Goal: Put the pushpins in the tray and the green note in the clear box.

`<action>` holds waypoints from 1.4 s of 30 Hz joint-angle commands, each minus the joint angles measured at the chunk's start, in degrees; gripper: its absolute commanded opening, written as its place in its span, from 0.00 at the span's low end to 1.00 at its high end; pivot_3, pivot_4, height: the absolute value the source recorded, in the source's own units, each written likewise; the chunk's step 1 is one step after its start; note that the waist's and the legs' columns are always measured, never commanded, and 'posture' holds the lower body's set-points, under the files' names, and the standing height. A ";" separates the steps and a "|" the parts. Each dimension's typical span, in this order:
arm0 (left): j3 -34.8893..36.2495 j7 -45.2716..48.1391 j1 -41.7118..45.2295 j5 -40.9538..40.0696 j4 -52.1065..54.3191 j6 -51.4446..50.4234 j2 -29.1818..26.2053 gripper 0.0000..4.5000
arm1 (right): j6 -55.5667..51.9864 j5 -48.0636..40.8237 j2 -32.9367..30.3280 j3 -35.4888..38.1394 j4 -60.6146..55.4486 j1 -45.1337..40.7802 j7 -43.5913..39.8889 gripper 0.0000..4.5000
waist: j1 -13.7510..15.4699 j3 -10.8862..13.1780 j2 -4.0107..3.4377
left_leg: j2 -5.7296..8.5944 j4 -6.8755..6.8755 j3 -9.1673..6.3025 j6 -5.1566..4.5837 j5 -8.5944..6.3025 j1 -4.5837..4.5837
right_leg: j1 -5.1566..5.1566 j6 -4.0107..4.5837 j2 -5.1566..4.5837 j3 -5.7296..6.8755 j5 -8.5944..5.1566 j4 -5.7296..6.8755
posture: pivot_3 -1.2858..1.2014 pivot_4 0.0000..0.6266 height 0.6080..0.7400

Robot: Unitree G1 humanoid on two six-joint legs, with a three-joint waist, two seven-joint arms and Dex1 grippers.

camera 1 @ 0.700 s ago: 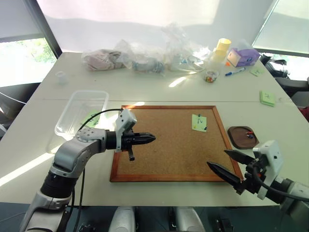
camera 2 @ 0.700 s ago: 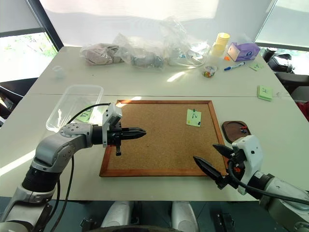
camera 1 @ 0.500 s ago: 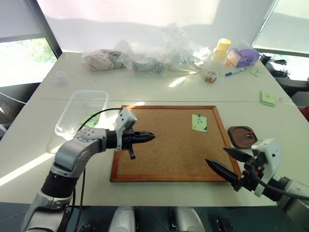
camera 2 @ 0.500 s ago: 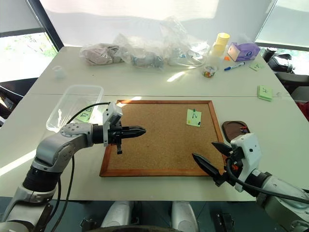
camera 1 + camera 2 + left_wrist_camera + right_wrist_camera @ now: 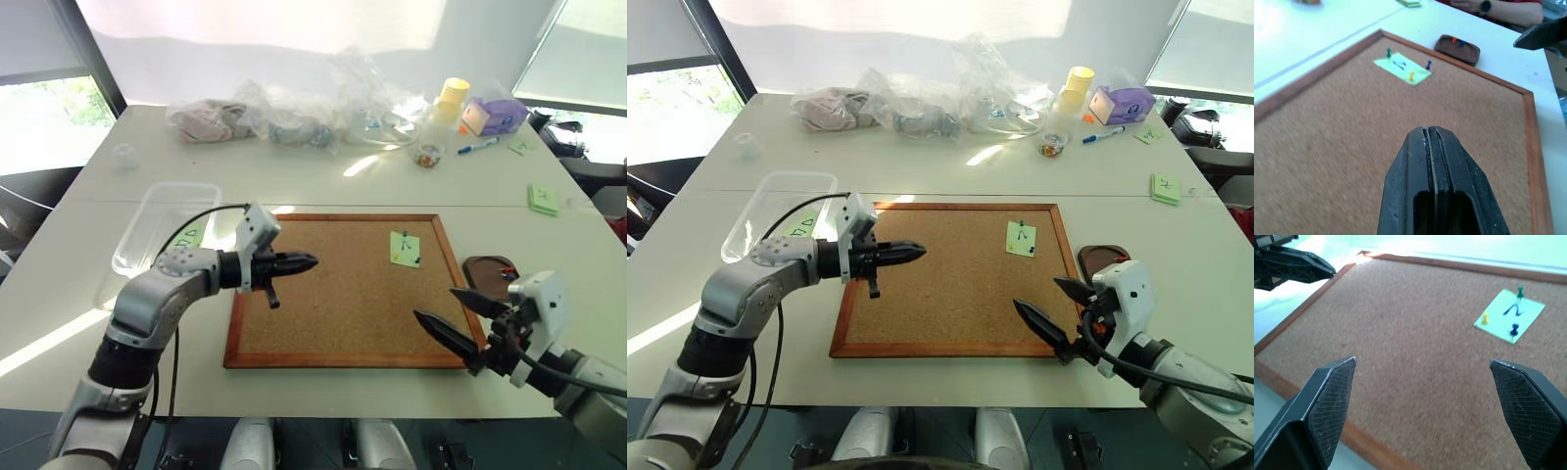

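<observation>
The green note (image 5: 404,249) is pinned to the far right part of the cork board (image 5: 343,304) by three pushpins, a green one (image 5: 1520,292), a yellow one (image 5: 1485,318) and a blue one (image 5: 1514,330). The dark brown tray (image 5: 483,264) lies just right of the board, with a red and a blue pin inside. The clear box (image 5: 162,220) stands left of the board, and a green note with two figures lies in it. My left gripper (image 5: 312,261) is shut and empty above the board's left part. My right gripper (image 5: 435,304) is open over the board's near right corner.
Plastic bags (image 5: 284,117), a yellow cup (image 5: 453,95), a purple box (image 5: 498,115), a pen (image 5: 477,147) and a small clear cup (image 5: 427,155) line the table's far side. Green note pads (image 5: 542,199) lie at the far right. A person's arm (image 5: 1508,6) rests beyond the tray.
My left gripper has moved a little farther over the board, staying shut. The right gripper has edged farther in over the board, still open.
</observation>
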State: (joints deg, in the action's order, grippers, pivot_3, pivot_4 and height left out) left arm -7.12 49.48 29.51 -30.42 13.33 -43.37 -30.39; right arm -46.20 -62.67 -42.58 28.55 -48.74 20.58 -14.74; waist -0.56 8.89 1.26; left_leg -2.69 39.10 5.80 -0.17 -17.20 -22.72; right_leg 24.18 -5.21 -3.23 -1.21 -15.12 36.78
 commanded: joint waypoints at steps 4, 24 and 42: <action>-3.14 4.37 7.44 1.35 -4.94 2.48 1.48 0.00 | 0.08 1.46 0.51 -5.95 6.91 -14.34 5.41 1.00 | -0.15 0.03 0.05 | 0.06 0.02 0.01 0.00 0.00 0.00 | 0.02 0.00 0.06 0.00 0.00 0.00 | 0.52 0.24 0.98; -16.79 5.54 4.82 23.53 -18.43 18.46 4.23 0.00 | 4.71 35.19 13.06 -26.78 47.46 -47.69 2.69 1.00 | -0.17 -0.02 -0.07 | 0.09 0.13 0.05 0.02 0.04 -0.66 | 0.72 -0.27 0.13 -0.06 0.16 0.21 | 0.52 0.24 0.98; -17.00 4.94 2.86 25.90 -16.54 17.44 5.39 0.00 | 4.07 40.39 16.26 -25.08 50.18 -48.91 -0.29 0.01 | -0.13 -0.05 -0.11 | 0.07 0.14 0.04 0.03 0.04 -0.60 | 0.65 -0.28 0.15 -0.05 0.17 0.26 | 0.52 0.24 0.98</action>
State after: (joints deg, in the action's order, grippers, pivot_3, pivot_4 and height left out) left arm -23.31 54.49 33.43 -5.56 -3.25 -24.94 -24.99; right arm -42.09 -22.17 -26.40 1.88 2.10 -27.11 -14.47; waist -0.68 8.84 1.15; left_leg -2.62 39.24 5.84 -0.14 -17.16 -23.32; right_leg 24.82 -5.49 -3.08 -1.27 -14.96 37.04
